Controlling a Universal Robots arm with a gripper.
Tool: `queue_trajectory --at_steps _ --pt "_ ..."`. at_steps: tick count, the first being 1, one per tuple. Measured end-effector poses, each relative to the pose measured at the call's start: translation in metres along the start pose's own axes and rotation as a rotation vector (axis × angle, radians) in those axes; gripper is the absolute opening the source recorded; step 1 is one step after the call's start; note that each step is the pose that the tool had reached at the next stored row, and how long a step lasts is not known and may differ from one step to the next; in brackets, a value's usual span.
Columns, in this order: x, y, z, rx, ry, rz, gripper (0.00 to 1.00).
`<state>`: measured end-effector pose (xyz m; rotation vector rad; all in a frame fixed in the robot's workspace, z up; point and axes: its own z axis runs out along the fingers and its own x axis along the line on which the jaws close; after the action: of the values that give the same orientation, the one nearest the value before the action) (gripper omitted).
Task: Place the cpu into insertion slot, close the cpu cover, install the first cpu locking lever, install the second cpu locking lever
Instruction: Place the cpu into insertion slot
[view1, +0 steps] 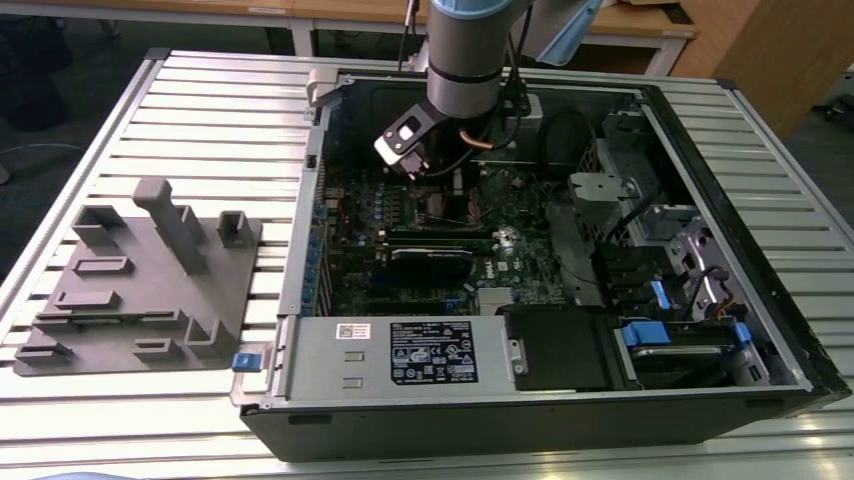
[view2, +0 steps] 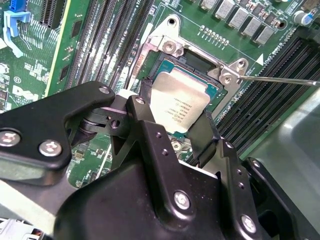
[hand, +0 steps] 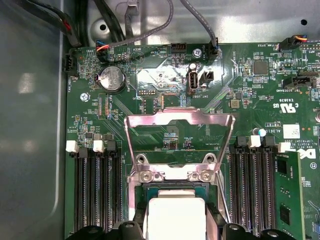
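The black two-finger gripper is set narrow, gripping the small flat square cpu with a dull silver-grey metal top; its fingers bear on two opposite edges. The cpu lies directly beneath the fingertips, over the square dark-rimmed insertion slot in the green circuit board. Whether the cpu is fully seated cannot be determined. In the first wrist view, the thin silver metal-frame cpu cover stands raised open beyond the slot.
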<state>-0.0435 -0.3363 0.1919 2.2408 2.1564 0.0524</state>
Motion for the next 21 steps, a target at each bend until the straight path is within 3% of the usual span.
queue_trajectory --at_steps 21 --pt "0.0000 0.0000 0.0013 -0.0001 0.0002 0.000 0.54"
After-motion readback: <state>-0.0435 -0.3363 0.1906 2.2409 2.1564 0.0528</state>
